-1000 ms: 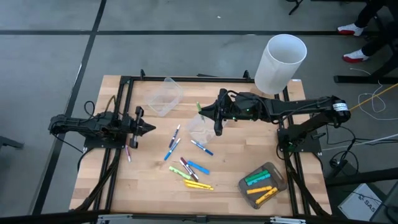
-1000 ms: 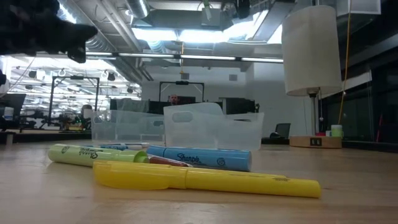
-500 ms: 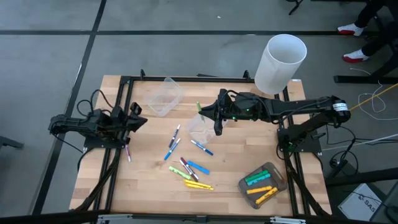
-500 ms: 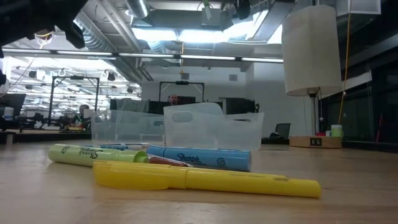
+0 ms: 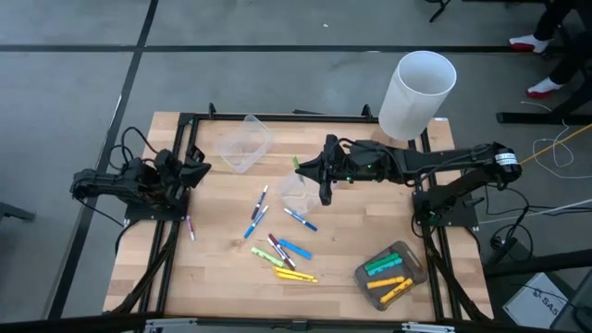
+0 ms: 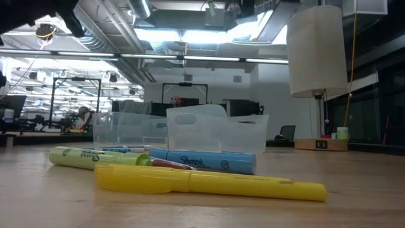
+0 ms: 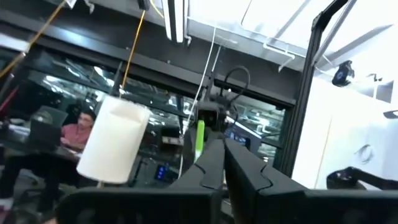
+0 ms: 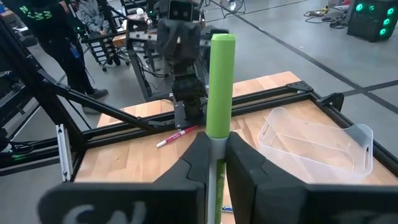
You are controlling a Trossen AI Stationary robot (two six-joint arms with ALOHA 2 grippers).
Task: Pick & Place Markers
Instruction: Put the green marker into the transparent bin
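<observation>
Green marker (image 8: 221, 84) pinched in right gripper (image 8: 214, 152), plain from both wrists; left gripper (image 7: 224, 163) closed, empty

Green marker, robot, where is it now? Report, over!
Right gripper shut on green marker, above clear tub. Left gripper shut, empty, raised at table's left edge. Nothing blocking.

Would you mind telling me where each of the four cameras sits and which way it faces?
High view: overhead, straight down on the table; both arms show.
Low view: at tabletop height, level past a yellow marker to clear tubs.
Left wrist view: past the shut left gripper, tilted up toward the ceiling.
Right wrist view: past the right gripper holding a green marker, toward the left arm.
Both wrist views share the green marker.
</observation>
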